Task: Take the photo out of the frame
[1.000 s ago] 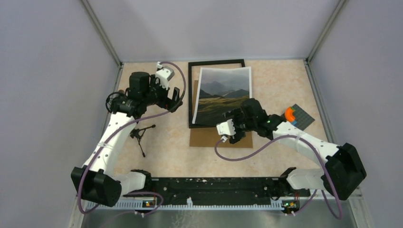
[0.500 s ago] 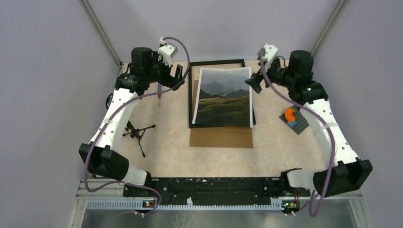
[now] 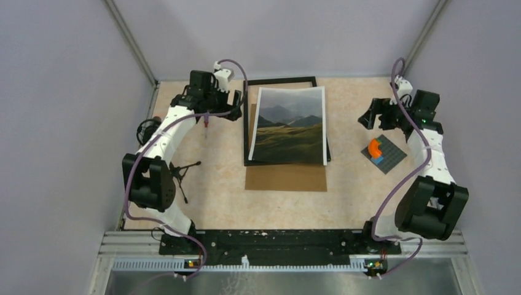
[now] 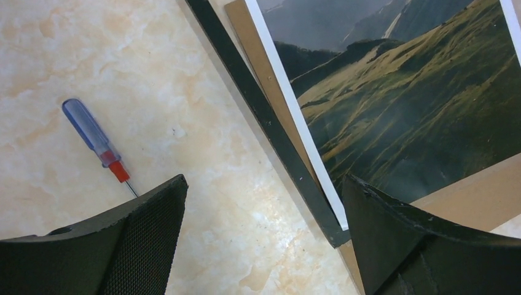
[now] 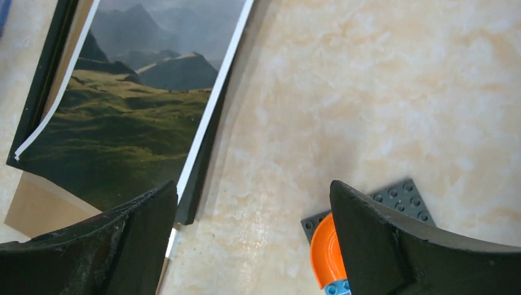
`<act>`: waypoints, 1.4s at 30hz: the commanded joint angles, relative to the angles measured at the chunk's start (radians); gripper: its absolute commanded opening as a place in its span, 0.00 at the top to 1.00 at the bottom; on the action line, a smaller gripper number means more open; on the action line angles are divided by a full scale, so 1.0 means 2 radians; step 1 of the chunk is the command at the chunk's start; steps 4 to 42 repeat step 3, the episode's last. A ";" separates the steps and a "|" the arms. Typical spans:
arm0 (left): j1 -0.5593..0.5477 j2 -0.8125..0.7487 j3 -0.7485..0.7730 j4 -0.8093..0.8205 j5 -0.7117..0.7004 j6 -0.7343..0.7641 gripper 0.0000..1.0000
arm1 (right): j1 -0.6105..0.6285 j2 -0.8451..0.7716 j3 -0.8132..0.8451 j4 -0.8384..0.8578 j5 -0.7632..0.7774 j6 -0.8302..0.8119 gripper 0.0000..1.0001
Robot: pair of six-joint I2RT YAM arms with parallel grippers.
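Observation:
The photo [image 3: 289, 126], grey-blue mountains over green hills with white edges, lies loose and slightly askew on top of the black-bordered frame [image 3: 279, 80] in the middle of the table. My left gripper [image 3: 238, 104] is open and empty, hovering just left of the frame's left border. In the left wrist view the gripper [image 4: 264, 181] spans bare table between the screwdriver and the frame's border [image 4: 264, 117]. My right gripper [image 3: 368, 117] is open and empty, well right of the photo. In the right wrist view the gripper [image 5: 252, 187] is over bare table, with the photo [image 5: 135, 117] to its left.
A plain brown backing board [image 3: 285, 178] sticks out under the frame's near edge. A blue-handled screwdriver [image 3: 207, 120] and a small black tripod [image 3: 179, 175] lie at the left. A grey brick plate [image 3: 388, 153] with an orange piece [image 3: 374, 147] sits at the right.
My right gripper has left the photo's near edge, swung to the back right, then drawn back to the right side. My left arm has folded in beside the frame. The photo has stayed put.

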 commanded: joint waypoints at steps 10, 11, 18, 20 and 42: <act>0.006 -0.010 0.008 0.016 0.012 -0.016 0.01 | -0.020 0.000 -0.004 0.004 -0.019 0.014 0.08; 0.006 -0.010 0.008 0.016 0.012 -0.016 0.01 | -0.020 0.000 -0.004 0.004 -0.019 0.014 0.08; 0.006 -0.010 0.008 0.016 0.012 -0.016 0.01 | -0.020 0.000 -0.004 0.004 -0.019 0.014 0.08; 0.006 -0.010 0.008 0.016 0.012 -0.016 0.01 | -0.020 0.000 -0.004 0.004 -0.019 0.014 0.08; 0.006 -0.010 0.008 0.016 0.012 -0.016 0.01 | -0.020 0.000 -0.004 0.004 -0.019 0.014 0.08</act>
